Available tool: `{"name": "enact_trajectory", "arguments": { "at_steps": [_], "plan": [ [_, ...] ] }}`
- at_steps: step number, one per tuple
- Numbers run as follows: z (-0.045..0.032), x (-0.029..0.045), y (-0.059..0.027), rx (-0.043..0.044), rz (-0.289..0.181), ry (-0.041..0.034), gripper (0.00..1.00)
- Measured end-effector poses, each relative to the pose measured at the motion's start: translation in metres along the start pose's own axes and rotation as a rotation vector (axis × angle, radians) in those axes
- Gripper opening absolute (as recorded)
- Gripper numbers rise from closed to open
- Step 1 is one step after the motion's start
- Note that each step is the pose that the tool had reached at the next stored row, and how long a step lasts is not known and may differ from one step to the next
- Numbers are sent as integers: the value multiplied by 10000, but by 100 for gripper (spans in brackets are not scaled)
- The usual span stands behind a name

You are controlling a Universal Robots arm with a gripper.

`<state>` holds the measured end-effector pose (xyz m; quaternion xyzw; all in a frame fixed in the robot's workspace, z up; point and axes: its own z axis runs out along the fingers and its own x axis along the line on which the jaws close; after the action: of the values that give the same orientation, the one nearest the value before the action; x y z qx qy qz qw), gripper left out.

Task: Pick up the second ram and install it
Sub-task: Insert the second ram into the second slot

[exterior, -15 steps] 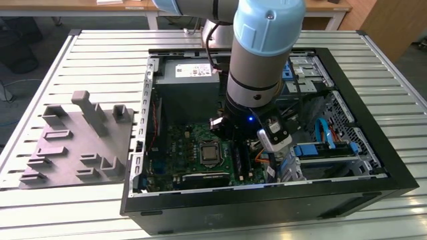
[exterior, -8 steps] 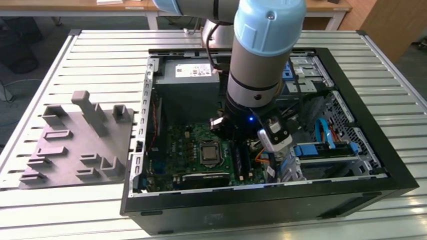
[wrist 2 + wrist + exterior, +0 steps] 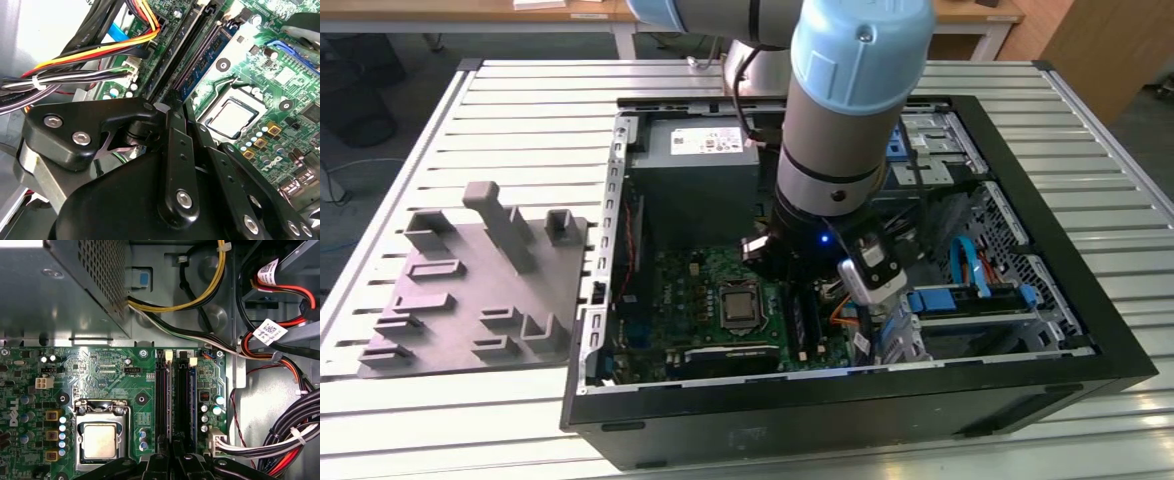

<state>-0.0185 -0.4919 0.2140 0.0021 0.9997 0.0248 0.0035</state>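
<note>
The open computer case [image 3: 1067, 290] lies on the slatted table with the green motherboard [image 3: 674, 290] inside it. My gripper [image 3: 825, 300] reaches down to the memory slots beside the CPU socket [image 3: 100, 435]. In both wrist views its black fingers [image 3: 175, 150] stand close together on the near end of the second ram [image 3: 179, 47], a thin dark stick standing along the black slot [image 3: 163, 400]. Another stick with chips [image 3: 206, 52] sits in the neighbouring blue slot [image 3: 183, 400]. My gripper [image 3: 179, 102] [image 3: 172, 452] looks shut on the dark stick.
The grey power supply [image 3: 698, 150] fills the far end of the case. Bundled cables [image 3: 280, 440] [image 3: 90, 55] run close beside the slots. A drive cage with blue parts [image 3: 961, 295] stands at the exterior view's right. A grey fixture tray [image 3: 474, 290] lies outside the case.
</note>
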Motion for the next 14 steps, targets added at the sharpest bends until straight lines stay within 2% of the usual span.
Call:
{"name": "enact_trajectory", "arguments": {
  "at_steps": [14],
  "plan": [
    [91,1,-6,7,0,2,14]
  ]
}}
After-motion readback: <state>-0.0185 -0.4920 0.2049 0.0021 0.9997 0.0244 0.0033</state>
